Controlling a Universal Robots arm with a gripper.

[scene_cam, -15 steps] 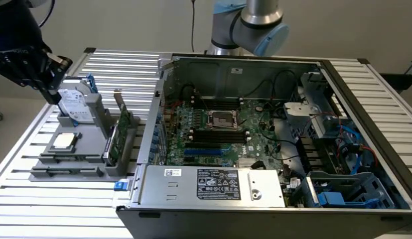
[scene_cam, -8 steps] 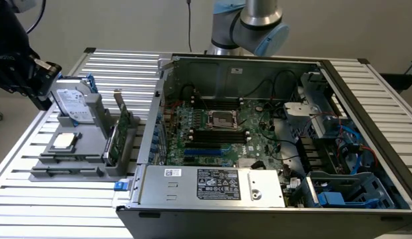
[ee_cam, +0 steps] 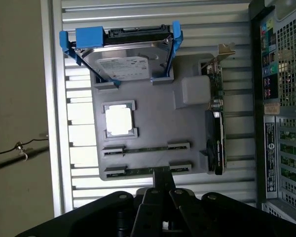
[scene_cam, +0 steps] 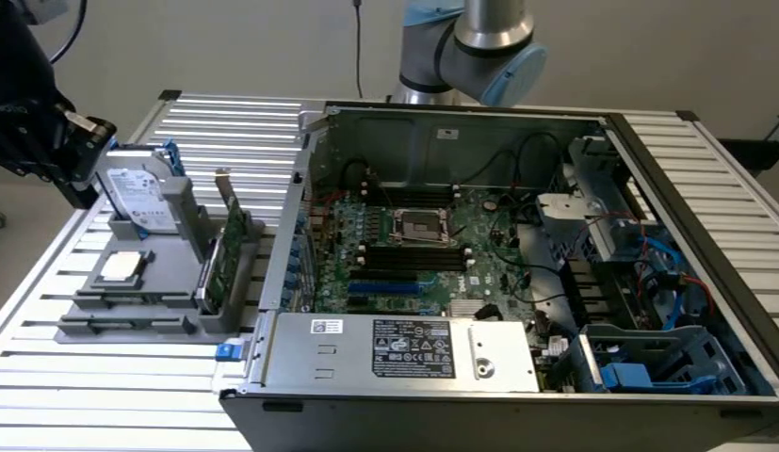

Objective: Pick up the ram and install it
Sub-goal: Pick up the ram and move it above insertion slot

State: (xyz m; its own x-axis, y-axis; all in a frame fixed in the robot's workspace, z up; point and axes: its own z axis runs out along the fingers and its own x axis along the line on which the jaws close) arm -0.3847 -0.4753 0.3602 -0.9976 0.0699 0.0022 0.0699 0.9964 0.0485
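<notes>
The ram (ee_cam: 138, 171) is a thin green stick lying edge-up in the outermost slot of the grey parts holder (ee_cam: 153, 128), held between two end clips. My gripper (ee_cam: 163, 178) is shut with nothing in it; its dark fingers (ee_cam: 160, 183) overlap the middle of the ram in the wrist view. In the exterior view the gripper (scene_cam: 75, 184) hangs above the holder (scene_cam: 137, 325) at the view's left, well clear of it. The open computer case (scene_cam: 490, 264) shows the motherboard with black memory slots (scene_cam: 414, 256) beside the processor socket (scene_cam: 421, 224).
The holder also carries a silver hard drive with blue rails (ee_cam: 126, 61), a processor chip (ee_cam: 119, 120) and an upright green expansion card (ee_cam: 217, 128). The case's metal wall (scene_cam: 295, 217) stands right beside the holder. A power supply (scene_cam: 402, 348) fills the case's near end. Everything rests on a slatted table (scene_cam: 100, 395).
</notes>
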